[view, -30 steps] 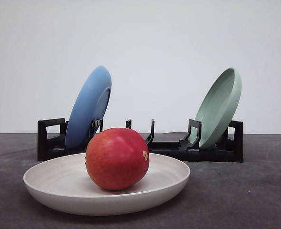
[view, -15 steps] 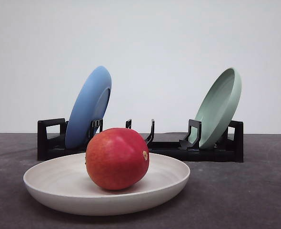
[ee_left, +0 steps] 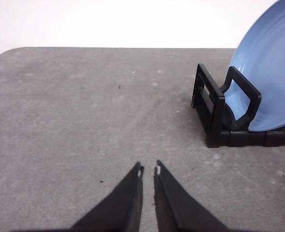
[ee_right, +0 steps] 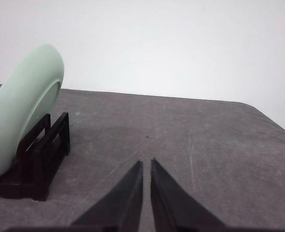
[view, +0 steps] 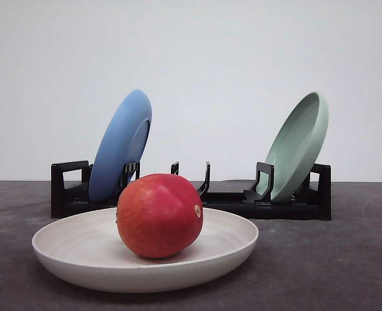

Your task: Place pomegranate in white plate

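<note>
The red pomegranate point(view: 158, 215) rests in the middle of the white plate point(view: 61, 249), which lies flat on the dark table at the front. In the left wrist view my left gripper point(ee_left: 149, 169) is shut with nothing between its fingers, above bare grey table beside the rack's end. In the right wrist view my right gripper point(ee_right: 146, 163) is shut and empty too, over bare table to the side of the pale green plate point(ee_right: 21, 106).
Behind the white plate stands a black dish rack point(view: 294, 201). It holds a blue plate point(view: 120, 146) on its left and a pale green plate point(view: 299, 146) on its right, both leaning on edge. The blue plate point(ee_left: 265, 82) is close to my left gripper.
</note>
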`<act>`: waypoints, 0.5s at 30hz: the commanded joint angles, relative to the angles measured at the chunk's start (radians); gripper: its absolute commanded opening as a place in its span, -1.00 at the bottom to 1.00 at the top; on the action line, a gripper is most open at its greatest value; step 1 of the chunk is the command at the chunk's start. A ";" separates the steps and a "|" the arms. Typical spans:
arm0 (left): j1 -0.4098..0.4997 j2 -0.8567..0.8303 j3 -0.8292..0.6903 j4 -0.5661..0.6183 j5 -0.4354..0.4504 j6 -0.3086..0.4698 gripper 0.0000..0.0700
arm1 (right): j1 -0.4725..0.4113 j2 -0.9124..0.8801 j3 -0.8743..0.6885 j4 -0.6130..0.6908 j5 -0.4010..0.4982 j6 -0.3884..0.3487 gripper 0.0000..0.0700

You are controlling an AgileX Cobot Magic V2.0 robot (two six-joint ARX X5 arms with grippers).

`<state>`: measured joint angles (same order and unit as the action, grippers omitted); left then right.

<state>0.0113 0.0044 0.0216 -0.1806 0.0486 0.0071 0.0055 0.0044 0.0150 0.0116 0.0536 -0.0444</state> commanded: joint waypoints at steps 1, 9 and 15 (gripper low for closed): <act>0.002 -0.001 -0.010 -0.005 -0.001 0.004 -0.93 | 0.000 -0.001 -0.005 0.011 0.000 0.014 -0.93; 0.002 -0.001 -0.010 -0.005 -0.001 0.004 -0.93 | 0.000 -0.001 -0.005 0.011 0.000 0.014 -0.93; 0.002 -0.001 -0.010 -0.005 -0.001 0.004 -0.93 | 0.000 -0.001 -0.005 0.011 0.000 0.014 -0.93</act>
<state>0.0113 0.0044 0.0216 -0.1806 0.0486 0.0074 0.0055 0.0044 0.0151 0.0116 0.0532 -0.0441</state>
